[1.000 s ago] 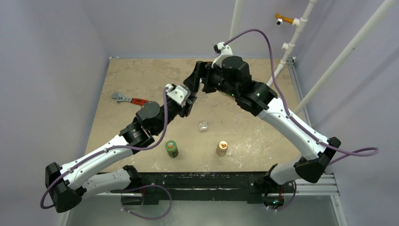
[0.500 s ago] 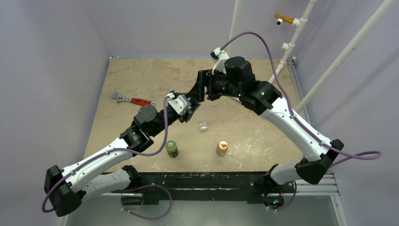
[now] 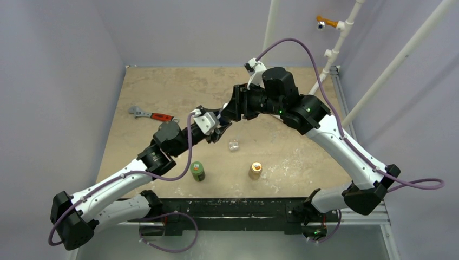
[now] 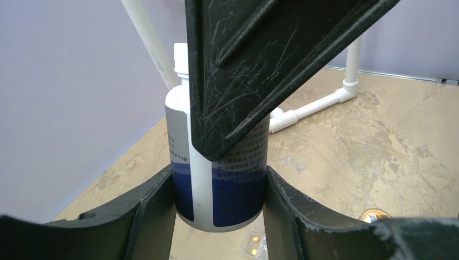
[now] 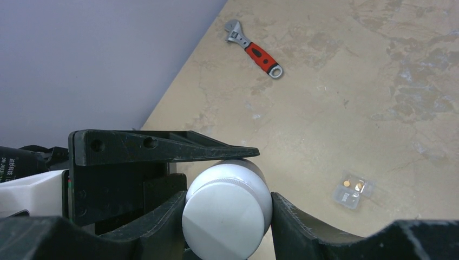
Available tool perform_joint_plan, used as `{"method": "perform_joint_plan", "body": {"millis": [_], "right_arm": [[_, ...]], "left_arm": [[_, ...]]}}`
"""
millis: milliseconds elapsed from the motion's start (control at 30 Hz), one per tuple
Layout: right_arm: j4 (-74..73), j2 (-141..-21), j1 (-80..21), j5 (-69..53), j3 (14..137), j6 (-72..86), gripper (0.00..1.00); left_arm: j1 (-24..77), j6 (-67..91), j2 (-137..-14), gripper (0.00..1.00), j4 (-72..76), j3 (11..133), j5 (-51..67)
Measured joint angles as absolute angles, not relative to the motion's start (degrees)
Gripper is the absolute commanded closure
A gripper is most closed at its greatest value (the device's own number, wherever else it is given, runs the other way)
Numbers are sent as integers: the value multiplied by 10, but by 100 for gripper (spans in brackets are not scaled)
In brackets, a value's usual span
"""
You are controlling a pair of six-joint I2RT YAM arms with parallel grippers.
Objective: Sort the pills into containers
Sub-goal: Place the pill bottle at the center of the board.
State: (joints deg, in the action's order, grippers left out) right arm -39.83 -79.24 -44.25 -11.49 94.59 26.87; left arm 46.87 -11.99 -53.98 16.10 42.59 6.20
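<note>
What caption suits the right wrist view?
Right end effector flanks a white bottle cap; wrench and clear case beyond.

Seen from the left wrist, a right finger [image 4: 260, 65] hides most of the white bottle's [image 4: 216, 184] cap, its label is too small to read, and the bottom edge cuts the clear case [image 4: 258, 248]. From above, fingers hide the bottle; the pills [image 4: 254, 238] are too small to see.

White bottle [image 4: 227, 200] fills left hand [image 3: 219, 127] gap; right hand [image 3: 230, 111] blocks above it. Clear case [image 3: 234, 144] on bench [image 3: 173, 81] below; beyond hands, open.
</note>
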Motion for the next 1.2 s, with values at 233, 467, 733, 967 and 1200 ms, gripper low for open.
{"method": "perform_joint_plan", "body": {"millis": [233, 467, 733, 967, 1200], "right_arm": [[-402, -793, -443, -82, 946, 270, 91], [-401, -790, -409, -20, 913, 277, 92], [-362, -781, -360, 98, 805, 299, 91], [-286, -796, -321, 165, 680, 325, 91], [-199, -872, -285, 198, 619, 343, 93]], "left_arm": [[453, -82, -554, 10, 128, 449, 72], [420, 6, -551, 1, 93, 451, 88], [411, 88, -534, 0, -5, 461, 29], [402, 149, -538, 0, -124, 490, -41], [373, 191, -553, 0, -185, 499, -48]]}}
